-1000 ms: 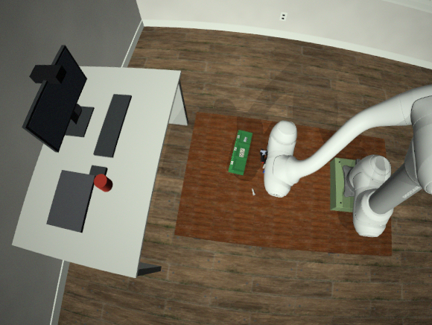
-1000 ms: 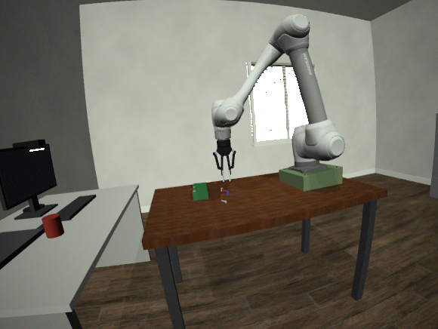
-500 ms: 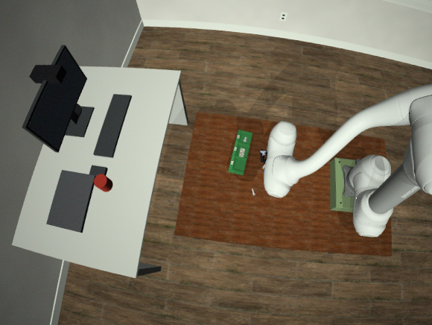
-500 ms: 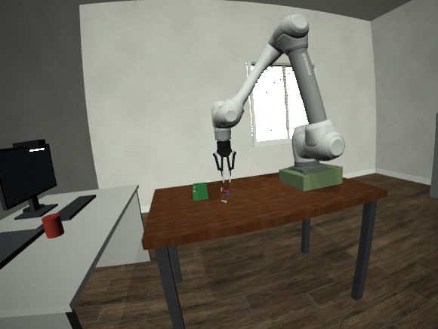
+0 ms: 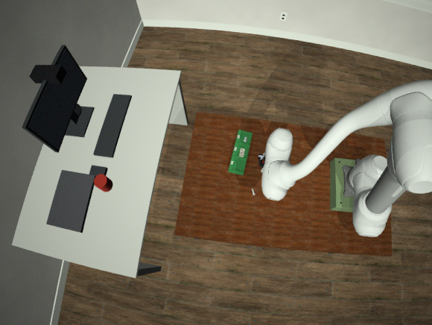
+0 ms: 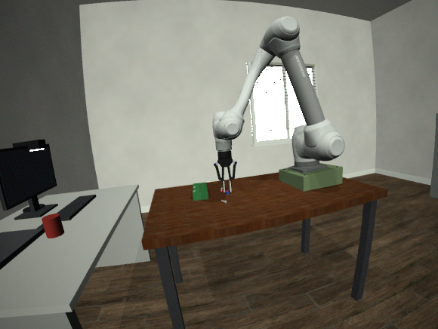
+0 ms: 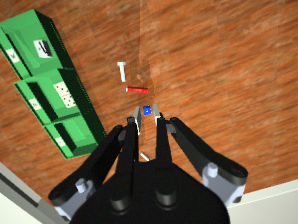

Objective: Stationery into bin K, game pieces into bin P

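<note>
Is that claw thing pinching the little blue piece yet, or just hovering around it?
Not pinching. The gripper stands narrowed with nothing between its fingertips; the blue piece lies on the table below the gap.

We see the green bins [image 7: 47, 85] on one side; the red stick [image 7: 136, 90] and a white bolt [image 7: 121, 70] lie just ahead of the fingertips.

I count three green bin compartments [image 7: 47, 92] in one row, two white bolts [image 7: 121, 70], one red stick [image 7: 136, 90], one blue cube [image 7: 147, 111].
</note>
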Robot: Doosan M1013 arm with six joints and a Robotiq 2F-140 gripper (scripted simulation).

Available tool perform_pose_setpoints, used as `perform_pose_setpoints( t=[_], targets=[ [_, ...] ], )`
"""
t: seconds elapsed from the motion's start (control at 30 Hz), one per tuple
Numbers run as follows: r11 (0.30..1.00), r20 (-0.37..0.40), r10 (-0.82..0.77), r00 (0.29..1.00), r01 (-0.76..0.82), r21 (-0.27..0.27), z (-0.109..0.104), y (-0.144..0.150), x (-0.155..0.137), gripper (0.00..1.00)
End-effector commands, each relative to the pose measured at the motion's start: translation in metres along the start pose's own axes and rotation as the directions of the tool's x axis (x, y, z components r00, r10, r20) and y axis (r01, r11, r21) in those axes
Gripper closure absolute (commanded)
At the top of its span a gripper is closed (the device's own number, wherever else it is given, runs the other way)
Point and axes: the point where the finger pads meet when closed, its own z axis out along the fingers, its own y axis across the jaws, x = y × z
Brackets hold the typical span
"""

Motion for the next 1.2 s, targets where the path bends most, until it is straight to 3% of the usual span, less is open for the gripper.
perform_pose_setpoints(
  t=[0.0,0.27,0.67,0.7,1.17],
  targets=[
    [1.0,0.0,0.0,1.0,0.0,0.0,0.003,0.0,0.0,0.81],
    [1.0,0.0,0.0,1.0,0.0,0.0,0.014,0.0,0.0,0.81],
    [1.0,0.0,0.0,1.0,0.0,0.0,0.014,0.0,0.0,0.81],
    [1.0,0.0,0.0,1.0,0.0,0.0,0.014,0.0,0.0,0.93],
    [1.0,0.0,0.0,1.0,0.0,0.0,0.014,0.0,0.0,0.93]
  ],
)
